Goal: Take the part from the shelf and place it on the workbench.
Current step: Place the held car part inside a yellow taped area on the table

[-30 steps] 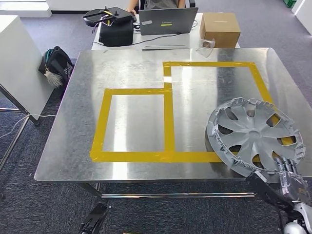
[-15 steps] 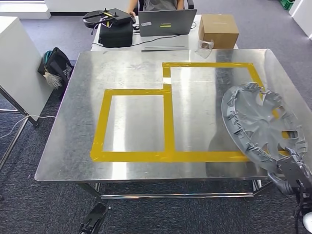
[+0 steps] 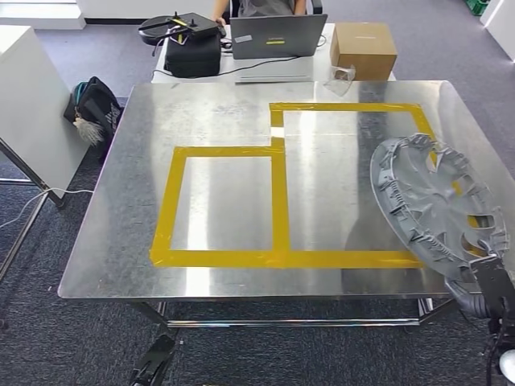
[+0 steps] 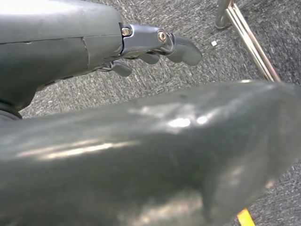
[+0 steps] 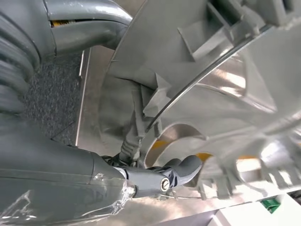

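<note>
Gripping hubcap (image 3: pixel 436 205), right robot hand (image 3: pixel 486 291), workbench (image 3: pixel 121 241)

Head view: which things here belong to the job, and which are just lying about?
Job: hubcap, held tilted by the right hand; metal workbench; yellow tape squares.

Lying about: laptop, cardboard box, black case, black bag.

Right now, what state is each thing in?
Wheel cover: tilted, inner side up, over the workbench's right end.
Right hand: holds the cover's near rim.
Left hand: holds nothing, above the floor.
Workbench: left yellow tape square bare, right one partly covered.
Laptop: open.
Cardboard box: closed.
</note>
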Tool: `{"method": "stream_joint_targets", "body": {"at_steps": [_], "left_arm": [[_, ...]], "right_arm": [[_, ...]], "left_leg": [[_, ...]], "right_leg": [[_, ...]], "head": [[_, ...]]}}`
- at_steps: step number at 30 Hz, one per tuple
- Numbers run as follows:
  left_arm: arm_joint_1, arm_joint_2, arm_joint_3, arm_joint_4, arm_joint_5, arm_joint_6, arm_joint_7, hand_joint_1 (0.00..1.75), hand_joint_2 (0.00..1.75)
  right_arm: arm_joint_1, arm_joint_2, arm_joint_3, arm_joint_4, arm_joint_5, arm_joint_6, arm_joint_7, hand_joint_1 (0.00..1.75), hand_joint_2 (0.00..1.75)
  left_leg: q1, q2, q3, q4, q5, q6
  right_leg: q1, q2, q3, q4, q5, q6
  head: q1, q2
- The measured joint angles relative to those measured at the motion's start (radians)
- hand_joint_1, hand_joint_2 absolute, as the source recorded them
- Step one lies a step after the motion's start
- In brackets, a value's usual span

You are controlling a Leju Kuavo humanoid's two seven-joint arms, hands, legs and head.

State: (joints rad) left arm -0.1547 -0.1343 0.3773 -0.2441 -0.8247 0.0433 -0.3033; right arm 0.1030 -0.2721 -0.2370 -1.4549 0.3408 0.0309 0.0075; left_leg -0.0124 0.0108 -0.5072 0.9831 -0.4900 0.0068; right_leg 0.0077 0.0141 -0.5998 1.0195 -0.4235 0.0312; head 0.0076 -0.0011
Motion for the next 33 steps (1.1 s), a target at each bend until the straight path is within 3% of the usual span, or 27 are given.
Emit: {"method": "stream_joint_targets", "body": {"at_steps": [3, 9, 11, 13, 16, 18, 22, 26, 33], "left_arm": [[0.001, 0.0, 0.0, 0.0, -0.001, 0.002, 0.0, 0.0, 0.0], [-0.002, -0.004, -0.002, 0.0, -0.019, -0.004, 0.013, 0.0, 0.0], [-0.004, -0.005, -0.005, 0.0, -0.021, -0.005, 0.013, 0.0, 0.0], [-0.005, -0.007, -0.007, 0.0, -0.021, -0.005, 0.013, 0.0, 0.0], [-0.006, -0.008, -0.007, 0.0, -0.018, -0.004, 0.012, 0.0, 0.0], [-0.006, -0.008, -0.007, 0.0, -0.016, -0.003, 0.012, 0.0, 0.0], [-0.006, -0.009, -0.009, 0.0, -0.017, -0.003, 0.013, 0.0, 0.0], [-0.006, -0.008, -0.009, 0.0, -0.017, -0.006, 0.013, 0.0, 0.0], [-0.006, -0.006, -0.009, 0.0, -0.016, -0.01, 0.012, 0.0, 0.0]], "right_arm": [[0.005, 0.0, 0.016, 0.0, 0.189, -0.097, 0.018, 0.0, 1.75], [0.024, -0.023, 0.069, 0.004, 0.816, -0.236, 0.116, 0.0, 1.75], [0.028, -0.036, 0.079, 0.008, 0.893, -0.247, 0.099, 0.0, 1.75], [0.031, -0.045, 0.083, 0.014, 0.87, -0.228, 0.075, 0.0, 1.75], [0.028, -0.044, 0.074, 0.021, 0.69, -0.125, 0.053, 0.0, 1.75], [0.022, -0.045, 0.066, 0.024, 0.604, -0.048, 0.081, 0.0, 1.75], [0.014, -0.071, 0.068, 0.025, 0.59, 0.04, 0.124, 0.0, 1.75], [0.008, -0.091, 0.064, 0.025, 0.436, 0.149, 0.084, 0.0, 1.75], [0.005, -0.111, 0.053, 0.025, 0.342, 0.195, 0.061, 0.0, 1.75]], "left_leg": [[0.0, -0.002, -0.001, 0.0, 0.001, 0.001], [-0.001, -0.002, -0.005, 0.0, 0.001, 0.002], [-0.001, -0.002, -0.005, 0.0, 0.001, 0.002], [-0.001, -0.002, -0.005, 0.0, 0.001, 0.002], [-0.001, -0.002, -0.006, 0.0, 0.001, 0.002], [-0.001, -0.002, -0.006, 0.0, 0.001, 0.002], [-0.001, -0.002, -0.006, 0.0, 0.001, 0.002], [-0.001, -0.001, -0.005, 0.0, 0.001, 0.002], [-0.001, 0.0, -0.004, 0.0, 0.001, 0.002]], "right_leg": [[0.0, -0.003, -0.001, 0.0, 0.0, 0.0], [-0.001, -0.003, -0.006, 0.0, 0.0, 0.0], [-0.001, -0.003, -0.006, 0.0, 0.0, 0.0], [-0.001, -0.003, -0.007, 0.0, 0.0, 0.0], [-0.001, -0.003, -0.007, 0.0, 0.0, 0.0], [-0.001, -0.002, -0.006, 0.0, 0.0, 0.0], [-0.001, -0.002, -0.005, 0.0, 0.0, 0.0], [-0.001, 0.0, -0.004, -0.001, 0.001, 0.001], [-0.001, 0.002, -0.004, -0.002, 0.002, 0.002]], "head": [[0.0, 0.0], [0.0, 0.0], [0.0, 0.0], [0.0, 0.0], [0.0, 0.0], [0.0, 0.0], [0.0, 0.0], [0.0, 0.0], [0.0, 0.0]]}}
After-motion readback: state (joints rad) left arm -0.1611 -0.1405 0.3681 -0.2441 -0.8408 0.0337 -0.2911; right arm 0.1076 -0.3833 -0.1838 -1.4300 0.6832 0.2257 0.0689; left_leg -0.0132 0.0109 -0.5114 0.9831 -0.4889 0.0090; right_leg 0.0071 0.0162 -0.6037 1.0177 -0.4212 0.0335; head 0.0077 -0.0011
